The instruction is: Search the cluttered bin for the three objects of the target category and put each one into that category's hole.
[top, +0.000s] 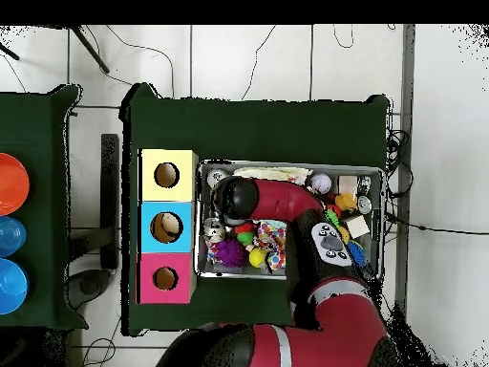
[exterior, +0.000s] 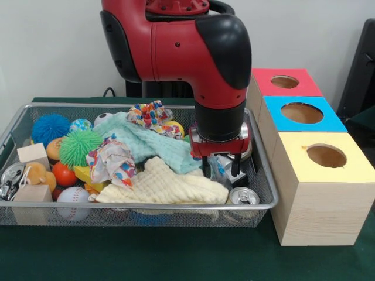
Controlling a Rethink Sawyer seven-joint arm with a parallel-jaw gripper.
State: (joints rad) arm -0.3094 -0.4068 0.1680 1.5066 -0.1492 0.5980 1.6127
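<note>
The silver wire-mesh bin [exterior: 146,206] lies on the green table and is full of clutter. It also shows in the overhead view [top: 220,273]. My gripper [exterior: 221,168] reaches down into the bin's end nearest the boxes. A clear plastic bottle [exterior: 222,174] lies right at its tips, partly hidden by them. I cannot tell whether the gripper grips it. No other bottle shows. The blue-top box's hole [exterior: 302,112] is open beside the bin, and it shows in the overhead view [top: 166,226] too. In the overhead view my arm [top: 277,201] hides the gripper.
A red-top box [exterior: 285,82] and a yellow-top box [exterior: 326,156] flank the blue one. An aluminium can [exterior: 244,196] stands by the gripper. Cloths [exterior: 158,184], spiky balls [exterior: 79,146], a baseball [exterior: 72,197] and wooden blocks [exterior: 32,155] fill the bin.
</note>
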